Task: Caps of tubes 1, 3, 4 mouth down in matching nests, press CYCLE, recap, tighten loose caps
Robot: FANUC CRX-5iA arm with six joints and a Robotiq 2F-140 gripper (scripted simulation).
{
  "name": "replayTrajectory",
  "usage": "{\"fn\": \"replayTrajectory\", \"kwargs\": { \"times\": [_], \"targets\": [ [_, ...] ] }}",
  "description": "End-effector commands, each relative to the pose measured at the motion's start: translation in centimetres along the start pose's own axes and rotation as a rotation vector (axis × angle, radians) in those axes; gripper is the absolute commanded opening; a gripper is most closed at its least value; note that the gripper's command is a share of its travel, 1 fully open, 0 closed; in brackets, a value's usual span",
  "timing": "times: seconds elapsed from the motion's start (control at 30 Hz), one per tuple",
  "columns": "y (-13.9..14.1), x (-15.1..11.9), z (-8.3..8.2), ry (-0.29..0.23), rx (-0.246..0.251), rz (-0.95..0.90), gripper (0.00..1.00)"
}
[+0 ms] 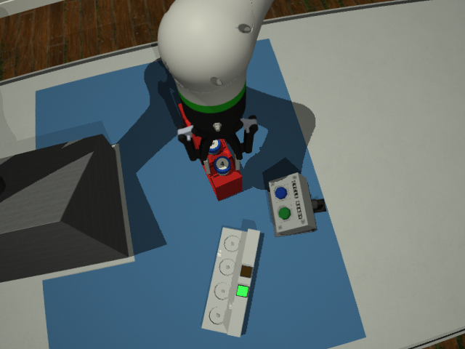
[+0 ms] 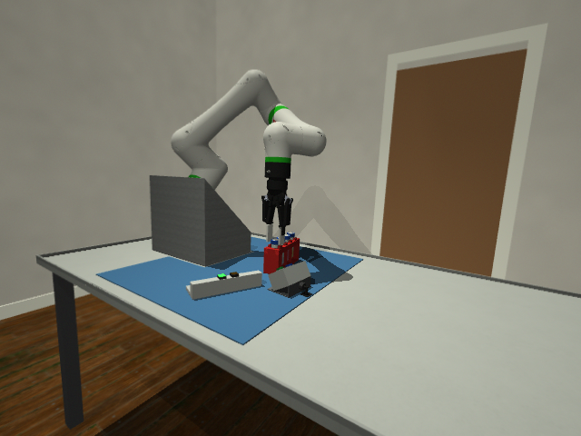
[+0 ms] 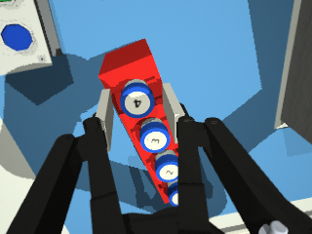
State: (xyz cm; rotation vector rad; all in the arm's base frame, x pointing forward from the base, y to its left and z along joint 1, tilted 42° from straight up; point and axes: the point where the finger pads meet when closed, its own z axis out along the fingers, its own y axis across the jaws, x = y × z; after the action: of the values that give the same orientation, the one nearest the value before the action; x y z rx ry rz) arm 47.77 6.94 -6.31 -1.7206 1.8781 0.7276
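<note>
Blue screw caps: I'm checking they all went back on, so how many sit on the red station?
4, in one row along the red decapping station: cap 4 between the open jaws, then cap 3, cap 2 and a fourth, half hidden.
</note>
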Motion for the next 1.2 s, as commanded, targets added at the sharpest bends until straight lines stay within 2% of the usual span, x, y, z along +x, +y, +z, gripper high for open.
{"fn": "replayTrajectory", "kwargs": {
  "times": [0.0,0.3,0.37,0.5,0.67,0.7,1.17],
  "targets": [
    [-0.01,0.00,-0.02,-0.002,0.002,-0.173,0.35],
    [-0.01,0.00,-0.02,-0.002,0.002,-0.533,0.35],
    [-0.01,0.00,-0.02,-0.002,0.002,-0.533,0.35],
    [-0.01,0.00,-0.02,-0.002,0.002,-0.679,0.35],
    [-0.01,-0.01,-0.01,-0.002,0.002,-0.679,0.35],
    [-0.01,-0.01,-0.01,-0.002,0.002,-0.679,0.00],
    [-0.01,-0.01,-0.01,-0.002,0.002,-0.679,0.00]
  ]
}}
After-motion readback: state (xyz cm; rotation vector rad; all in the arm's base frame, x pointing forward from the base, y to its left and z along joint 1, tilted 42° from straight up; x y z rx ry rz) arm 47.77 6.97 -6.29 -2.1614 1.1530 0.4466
